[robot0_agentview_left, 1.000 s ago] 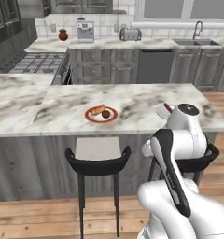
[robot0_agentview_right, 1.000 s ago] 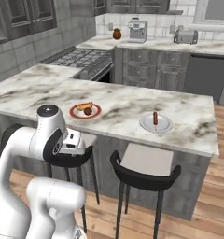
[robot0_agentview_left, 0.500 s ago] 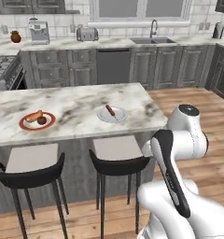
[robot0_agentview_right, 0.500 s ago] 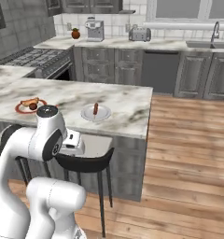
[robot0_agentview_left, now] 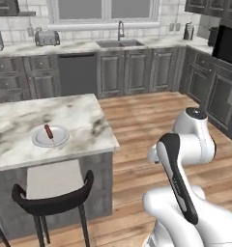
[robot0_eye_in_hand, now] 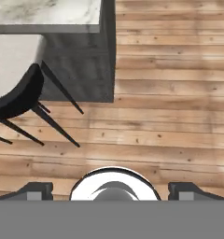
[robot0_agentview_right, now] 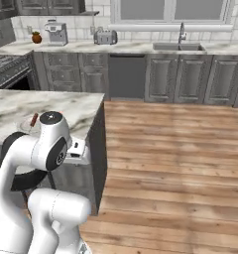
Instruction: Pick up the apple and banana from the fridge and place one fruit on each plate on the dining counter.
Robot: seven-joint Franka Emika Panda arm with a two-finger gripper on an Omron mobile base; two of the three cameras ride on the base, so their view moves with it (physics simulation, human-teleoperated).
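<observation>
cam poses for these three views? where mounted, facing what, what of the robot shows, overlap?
Left base view: behind-left, facing dining counter, grey-white plate, sink wall; arm lower right.
Right base view: behind-right, facing same counter; arm lower left.
Hand view: on the hand, looking down at stool, floor; gripper jaws open.
Shared: counter, stool.

One plate (robot0_agentview_left: 50,137), two stools (robot0_agentview_left: 52,190), one toaster (robot0_agentview_left: 47,37).

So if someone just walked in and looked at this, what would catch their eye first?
Probably the big white arm folded up in the foreground, above the wood floor. Next, the marble island to its left, where a pale plate holds a thin red-brown stick, with a black stool tucked beneath.
</observation>
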